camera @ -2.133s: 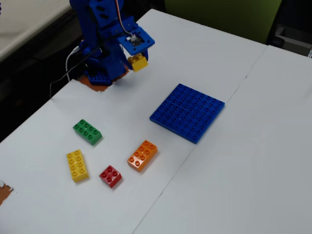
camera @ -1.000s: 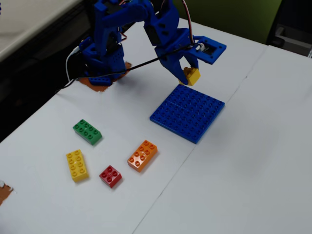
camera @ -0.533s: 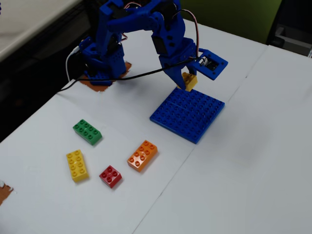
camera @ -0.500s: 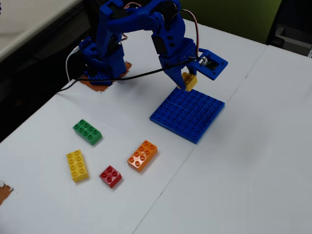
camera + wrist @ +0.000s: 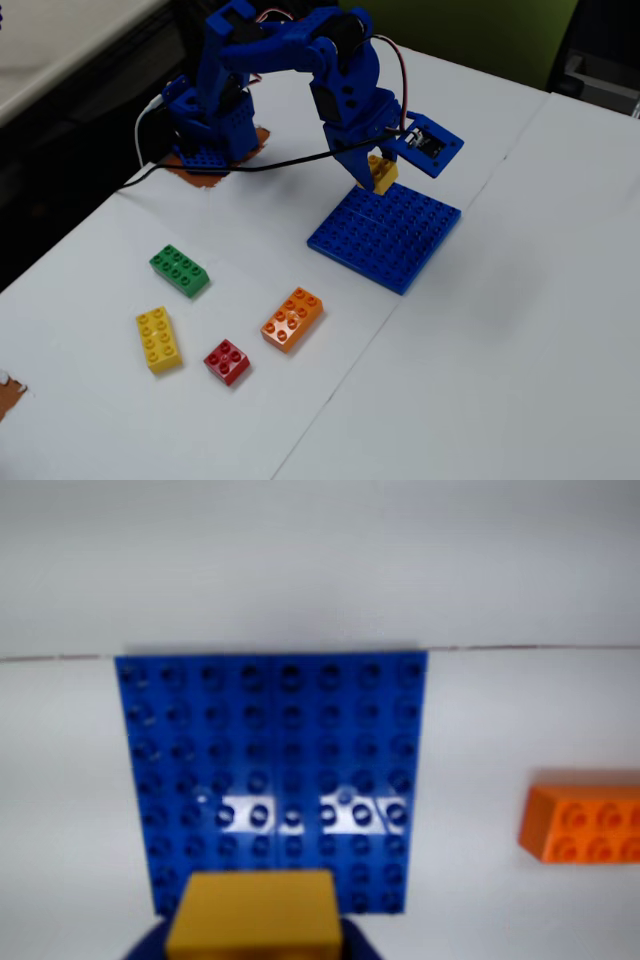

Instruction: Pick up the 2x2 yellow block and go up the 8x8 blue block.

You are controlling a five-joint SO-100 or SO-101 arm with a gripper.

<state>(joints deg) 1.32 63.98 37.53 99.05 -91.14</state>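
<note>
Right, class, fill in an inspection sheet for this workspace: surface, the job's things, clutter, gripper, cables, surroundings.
Surface: white table with a seam line running across it.
Job's things: 2x2 yellow block held above one edge of the 8x8 blue block, which lies flat.
Clutter: green brick, long yellow brick, red brick and orange brick, all apart from the plate.
Gripper: gripper shut on the yellow block.
Cables: black cable trails from the arm's base across the table; white cable by the base.
Surroundings: dark floor beyond the table's left edge; green wall behind.
</note>
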